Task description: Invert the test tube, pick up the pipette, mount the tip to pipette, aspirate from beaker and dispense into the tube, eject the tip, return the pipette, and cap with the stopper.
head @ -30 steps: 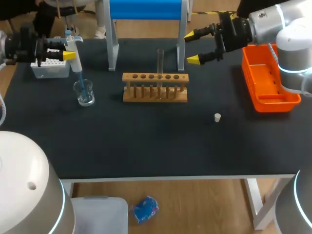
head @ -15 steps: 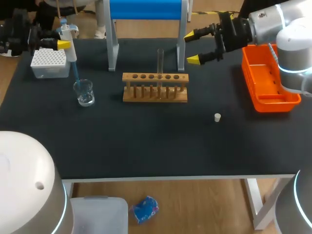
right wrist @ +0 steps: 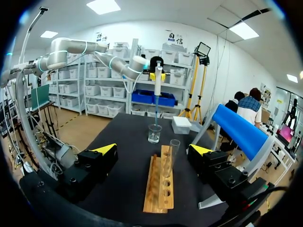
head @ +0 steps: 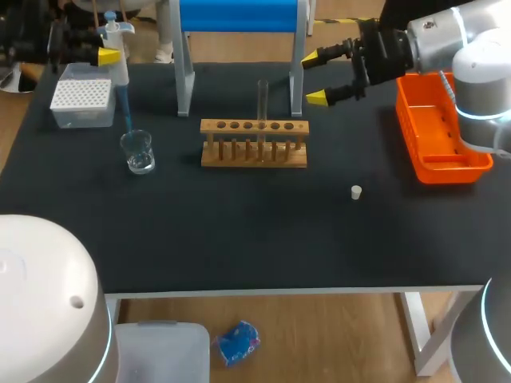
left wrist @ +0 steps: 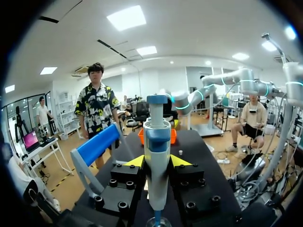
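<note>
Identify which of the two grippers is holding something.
The left gripper, shut on the pipette above the beaker; the right gripper hangs open and empty.

A matt black worktop [head: 239, 239] with a thin pale front edge fills most of the head view, carried on white metal legs [head: 413, 319] that show under its near right corner. Toward its far edge stand two pale grey uprights [head: 184, 80] bearing a bright blue padded crossbar [head: 239, 16], all evenly lit
</note>
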`<state>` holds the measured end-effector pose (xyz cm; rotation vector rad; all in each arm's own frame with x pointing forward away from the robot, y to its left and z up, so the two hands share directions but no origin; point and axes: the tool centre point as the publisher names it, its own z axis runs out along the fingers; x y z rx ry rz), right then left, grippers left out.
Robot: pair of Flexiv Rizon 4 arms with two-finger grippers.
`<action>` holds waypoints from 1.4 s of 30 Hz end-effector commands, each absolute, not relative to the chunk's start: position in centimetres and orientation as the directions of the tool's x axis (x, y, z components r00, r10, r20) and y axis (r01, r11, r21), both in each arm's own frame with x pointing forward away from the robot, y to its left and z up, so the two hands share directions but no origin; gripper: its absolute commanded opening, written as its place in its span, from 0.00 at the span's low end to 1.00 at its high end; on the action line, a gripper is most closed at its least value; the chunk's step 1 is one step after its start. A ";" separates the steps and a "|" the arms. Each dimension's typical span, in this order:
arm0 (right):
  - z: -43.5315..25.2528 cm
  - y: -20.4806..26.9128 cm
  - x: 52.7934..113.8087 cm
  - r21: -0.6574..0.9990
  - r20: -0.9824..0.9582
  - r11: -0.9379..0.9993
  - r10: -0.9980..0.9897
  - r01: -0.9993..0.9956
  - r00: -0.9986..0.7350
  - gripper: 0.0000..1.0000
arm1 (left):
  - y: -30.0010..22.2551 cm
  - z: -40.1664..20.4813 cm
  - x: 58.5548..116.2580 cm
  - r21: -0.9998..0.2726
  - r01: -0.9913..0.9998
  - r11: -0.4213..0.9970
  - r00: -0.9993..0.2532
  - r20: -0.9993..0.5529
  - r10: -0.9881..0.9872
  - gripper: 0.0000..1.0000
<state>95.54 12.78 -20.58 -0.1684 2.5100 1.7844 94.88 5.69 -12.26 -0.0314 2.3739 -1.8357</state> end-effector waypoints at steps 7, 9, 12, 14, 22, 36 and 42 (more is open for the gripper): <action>-20.6 12.7 95.5 0.937 -0.110 0.326 -0.055 -0.122 -0.992 1.00 | 5.2 -11.3 94.3 -0.958 0.065 0.278 -0.987 -0.102 -0.120 0.00; -20.6 12.7 95.5 0.937 -0.110 0.326 -0.055 -0.122 -0.992 1.00 | 5.2 -11.3 94.3 -0.958 0.065 0.278 -0.987 -0.102 -0.120 0.00; -20.6 12.7 95.5 0.937 -0.110 0.326 -0.055 -0.122 -0.992 1.00 | 5.2 -11.3 94.3 -0.958 0.065 0.278 -0.987 -0.102 -0.120 0.00; -20.6 12.7 95.5 0.937 -0.110 0.326 -0.055 -0.122 -0.992 1.00 | 5.2 -11.3 94.3 -0.958 0.065 0.278 -0.987 -0.102 -0.120 0.00; -20.6 12.7 95.5 0.937 -0.110 0.326 -0.055 -0.122 -0.992 1.00 | 5.2 -11.3 94.3 -0.958 0.065 0.278 -0.987 -0.102 -0.120 0.00; -20.6 12.7 95.5 0.937 -0.110 0.326 -0.055 -0.122 -0.992 1.00 | 3.6 -7.7 93.7 -0.954 0.088 0.287 -0.989 -0.119 -0.091 0.00; -20.6 12.7 95.5 0.937 -0.110 0.326 -0.055 -0.122 -0.992 1.00 | 0.5 -4.3 93.7 -0.953 0.072 0.293 -0.993 -0.096 -0.068 0.00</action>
